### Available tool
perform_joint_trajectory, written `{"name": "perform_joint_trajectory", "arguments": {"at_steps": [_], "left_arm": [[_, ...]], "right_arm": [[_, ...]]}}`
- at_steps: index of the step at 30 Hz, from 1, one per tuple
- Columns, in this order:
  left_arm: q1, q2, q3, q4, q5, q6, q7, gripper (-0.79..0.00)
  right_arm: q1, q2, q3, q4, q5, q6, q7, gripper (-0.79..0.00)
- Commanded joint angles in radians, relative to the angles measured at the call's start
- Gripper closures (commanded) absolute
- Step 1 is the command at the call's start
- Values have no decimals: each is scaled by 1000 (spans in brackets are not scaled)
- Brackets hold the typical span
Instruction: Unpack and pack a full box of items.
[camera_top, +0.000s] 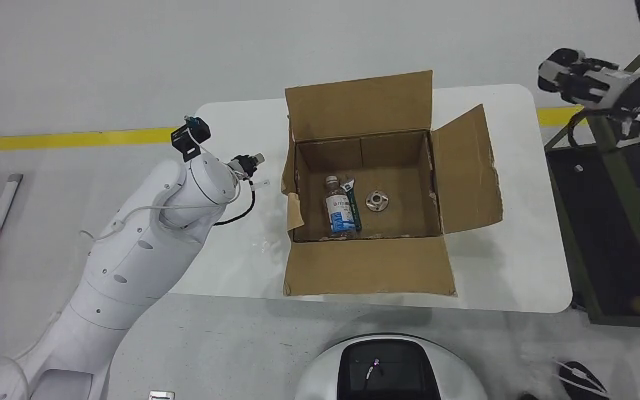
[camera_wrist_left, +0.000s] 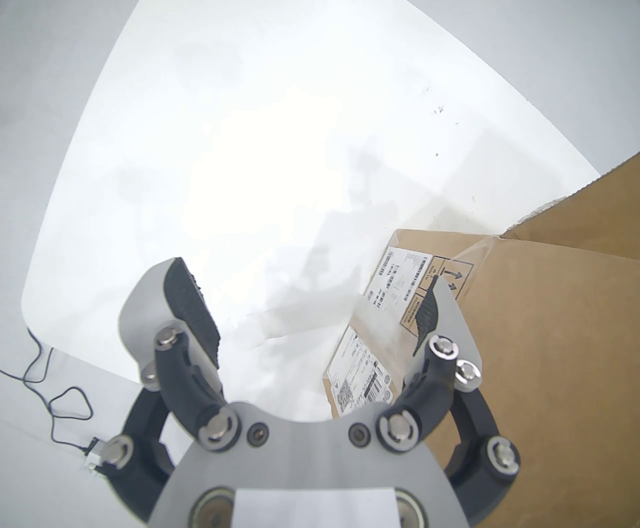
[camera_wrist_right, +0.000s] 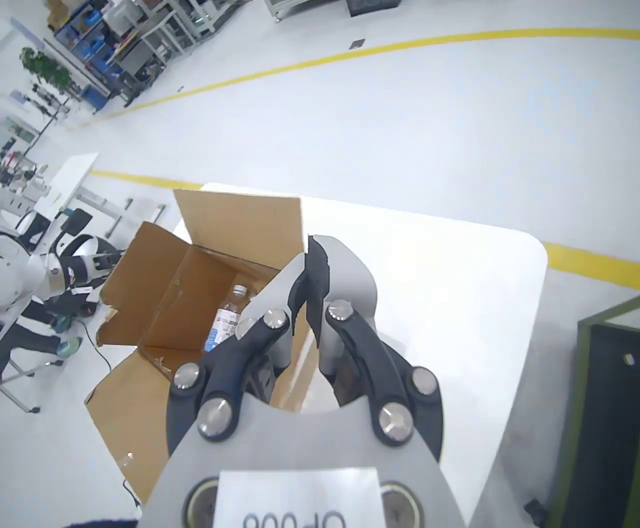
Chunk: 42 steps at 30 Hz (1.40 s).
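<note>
Cardboard box (camera_top: 360, 105) sits open in the middle of the table (camera_top: 500, 270), flaps folded out; on its floor 1 clear bottle (camera_top: 338, 210) lies flat, a small round metal part (camera_top: 376, 201) just beside it; left gripper (camera_wrist_left: 310, 280) hangs over bare table by the box's outer wall, fingers spread wide, holding nothing; right gripper (camera_wrist_right: 314, 270) is off the table's far right corner, pads pressed together, empty.

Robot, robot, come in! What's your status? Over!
Left gripper open, beside the cardboard box. Right gripper shut, empty, off past the table edge. Bottle and round metal part inside, top open.
</note>
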Motion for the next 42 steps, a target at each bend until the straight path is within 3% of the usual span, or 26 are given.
{"name": "perform_joint_trajectory", "arguments": {"at_steps": [1,5,10,14,21,28,34,39,40,41,42], "left_arm": [[0,0,0,0,0,0,0,-785],[0,0,0,0,0,0,0,-785],[0,0,0,0,0,0,0,-785],[0,0,0,0,0,0,0,-785],[0,0,0,0,0,0,0,-785],[0,0,0,0,0,0,0,-785],[0,0,0,0,0,0,0,-785],[48,-5,-32,-4,-62,-74,45,-785],[52,-7,-36,-10,-69,-86,53,-662],[57,-9,-39,-18,-76,-97,59,-323],[62,-13,-44,-32,-97,-120,58,-49]], "right_arm": [[-27,6,47,37,20,-4,-13,0],[-111,13,83,124,86,-4,-12,0],[-167,9,16,238,218,7,-1,0],[-140,-3,-83,344,432,-27,45,0],[-83,-13,-224,403,638,-112,114,0],[-63,-12,-326,396,640,-113,125,0],[-62,-8,-404,363,522,-52,78,0],[-72,-5,-439,320,486,-1,47,0],[-76,-3,-437,309,493,4,42,0],[-81,-1,-431,298,503,6,38,0],[-85,1,-420,286,518,8,34,0]]}}
